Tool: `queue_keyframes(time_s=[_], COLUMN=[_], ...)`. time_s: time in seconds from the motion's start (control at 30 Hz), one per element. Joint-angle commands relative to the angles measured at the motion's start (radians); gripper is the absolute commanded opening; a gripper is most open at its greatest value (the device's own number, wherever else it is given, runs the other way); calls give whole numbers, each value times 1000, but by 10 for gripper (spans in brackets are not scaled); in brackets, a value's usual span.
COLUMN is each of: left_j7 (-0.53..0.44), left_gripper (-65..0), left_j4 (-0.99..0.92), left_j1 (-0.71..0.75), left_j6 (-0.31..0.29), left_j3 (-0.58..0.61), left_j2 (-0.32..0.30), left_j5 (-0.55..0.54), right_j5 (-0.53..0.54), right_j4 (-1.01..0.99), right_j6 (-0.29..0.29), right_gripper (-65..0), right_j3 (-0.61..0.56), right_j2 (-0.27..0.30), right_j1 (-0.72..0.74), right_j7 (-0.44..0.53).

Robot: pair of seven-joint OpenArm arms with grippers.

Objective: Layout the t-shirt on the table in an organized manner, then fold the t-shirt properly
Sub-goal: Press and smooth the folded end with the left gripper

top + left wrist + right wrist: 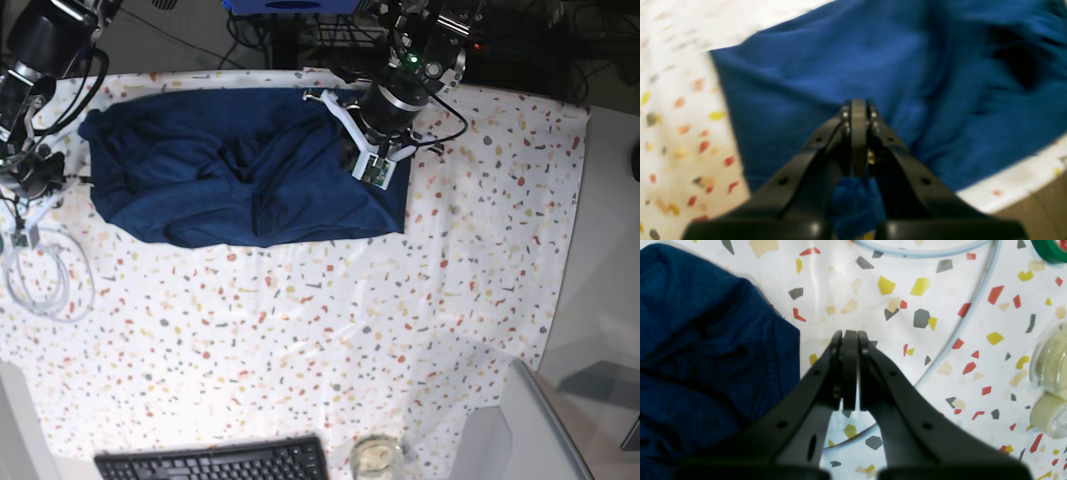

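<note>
The dark navy t-shirt [240, 170] lies rumpled across the far part of the speckled table [300, 330], with folds through its middle. In the left wrist view my left gripper [858, 101] is shut low on the t-shirt [790, 73], near the shirt's right end; creases in the cloth run in to the fingertips. My right gripper [850, 333] is shut and holds nothing. It hangs over bare table [940, 306] just beside the t-shirt's [706, 356] left end.
A pale cable [957, 326] loops under the right gripper and coils at the table's left edge [45, 280]. A green tape roll [1052, 250] and a clear jar [1052, 373] lie near it. A keyboard [215, 462] and a glass jar [375, 458] sit at the front edge.
</note>
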Motion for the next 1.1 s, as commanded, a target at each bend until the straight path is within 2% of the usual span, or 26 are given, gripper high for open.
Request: queue_keyframes(time_s=[0.0,0.17,0.6,0.87,1.07], left_j7=[-19,-14,-14,-14,-14], left_gripper=[-650,-650,-650,-650,-650], left_j4=[-2,-43,-124,-112,-23], left_j1=[-6,-25,-66,-143,-141], left_j6=[-7,-8,-8,-8,-8], left_j3=[-4,-3,231,430,363], left_j2=[10,19,19,14,10], left_j5=[-8,-16,-17,-17,-17], right_j5=[9,9,9,9,9], right_j4=[17,19,19,19,19], right_j6=[4,4,4,4,4], right_gripper=[-650,-650,-650,-650,-650], right_j3=[-3,-6,2,-3,2], right_j2=[12,9,13,12,13], right_j1=[13,13,13,14,14], right_j7=[15,15,15,15,15])
